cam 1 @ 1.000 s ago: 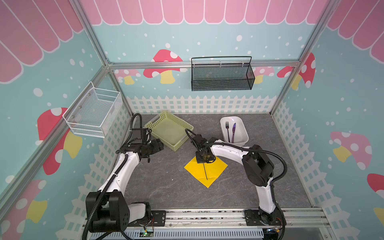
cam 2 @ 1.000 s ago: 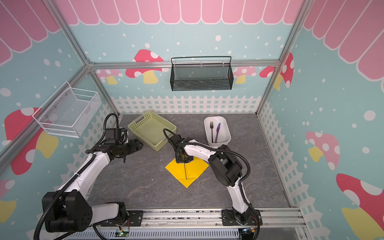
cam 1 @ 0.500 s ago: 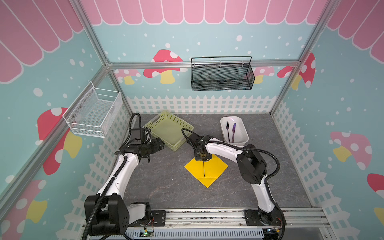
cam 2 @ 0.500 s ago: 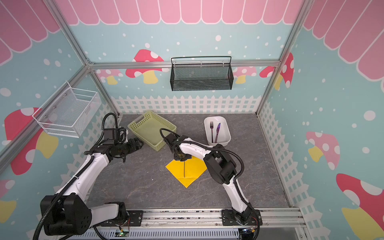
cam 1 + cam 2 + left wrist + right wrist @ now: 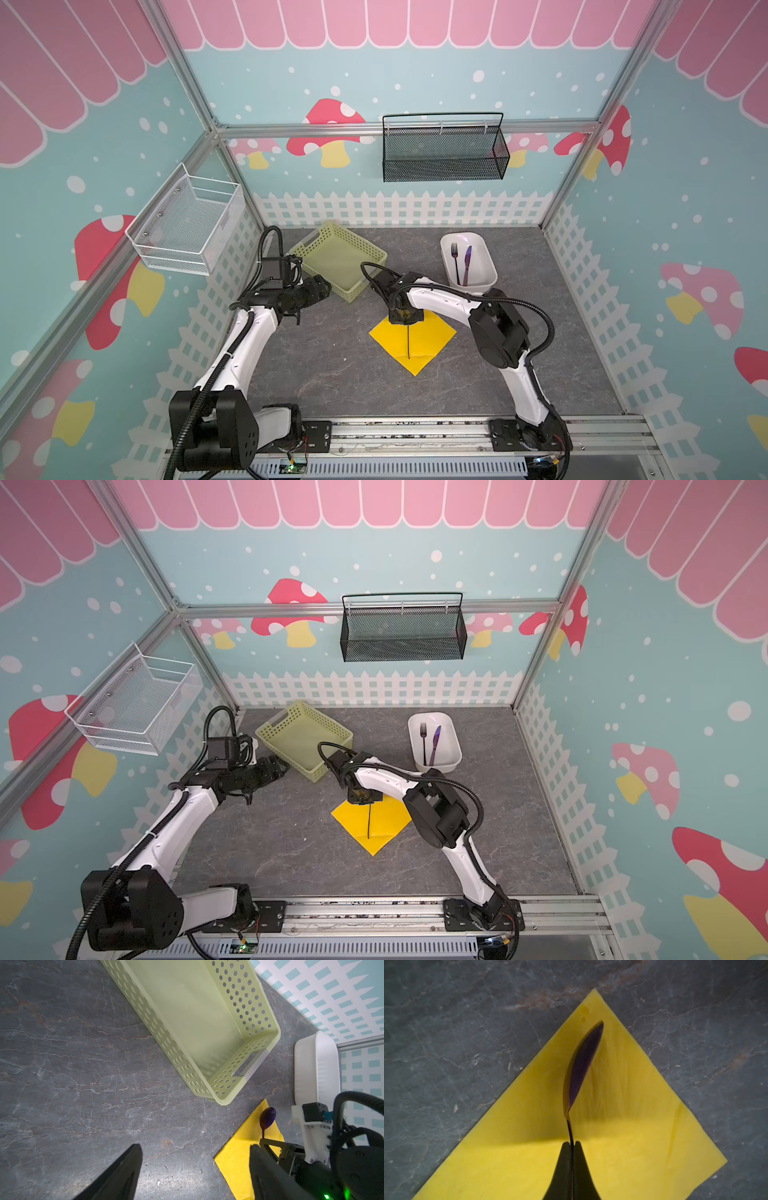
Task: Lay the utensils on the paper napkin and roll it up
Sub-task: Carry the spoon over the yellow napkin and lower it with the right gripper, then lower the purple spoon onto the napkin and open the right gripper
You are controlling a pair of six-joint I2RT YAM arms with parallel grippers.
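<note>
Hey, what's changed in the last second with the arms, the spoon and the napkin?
The right gripper, shut on the spoon, slid slightly leftward in both top views over the napkin, its elbow following. Nothing was grasped or released. The left gripper stayed open and still; the napkin, fork and knife in the white tub are unmoved.

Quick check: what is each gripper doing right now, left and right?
Left gripper: open, empty.
Right gripper: closed on the purple spoon by its handle, over the yellow napkin.
</note>
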